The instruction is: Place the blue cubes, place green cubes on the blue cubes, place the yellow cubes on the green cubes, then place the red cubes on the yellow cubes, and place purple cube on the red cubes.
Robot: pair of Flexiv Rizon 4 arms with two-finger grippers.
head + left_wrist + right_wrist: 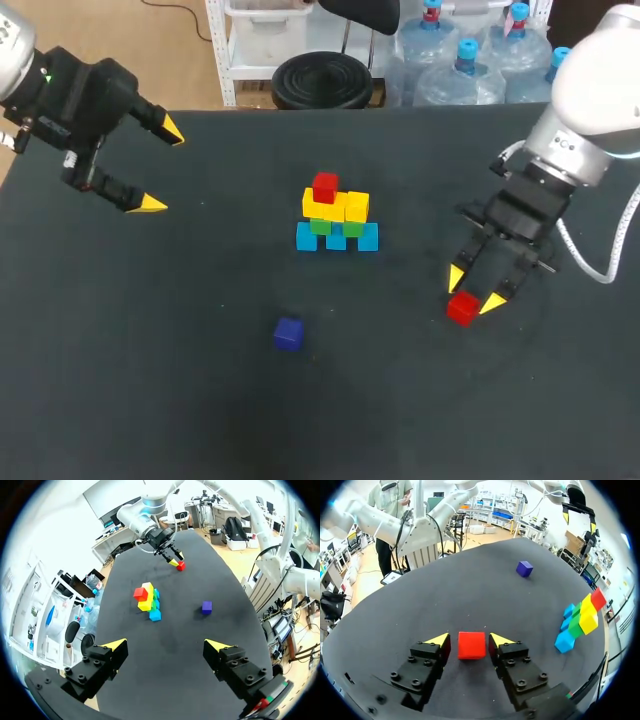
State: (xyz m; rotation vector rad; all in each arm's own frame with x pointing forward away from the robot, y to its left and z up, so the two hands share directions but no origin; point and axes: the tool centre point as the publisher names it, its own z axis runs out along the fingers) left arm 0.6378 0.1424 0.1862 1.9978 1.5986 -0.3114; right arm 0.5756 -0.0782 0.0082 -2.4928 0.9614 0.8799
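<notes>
Mid-table stands a stack: blue cubes (366, 238) at the bottom, green cubes (320, 226) on them, yellow cubes (345, 207) above, and one red cube (325, 187) on top; the stack (148, 600) also shows ahead of my left gripper. A second red cube (461, 308) (471, 645) lies on the table between the fingers of my right gripper (474, 291) (470, 640), with narrow gaps on both sides. The purple cube (288, 333) (524, 568) lies alone nearer the front. My left gripper (161, 168) (165, 644) hangs wide open and empty at the far left.
The black table (150, 380) has bare surface all around the stack. My right arm's white cable (590, 262) hangs beside its wrist.
</notes>
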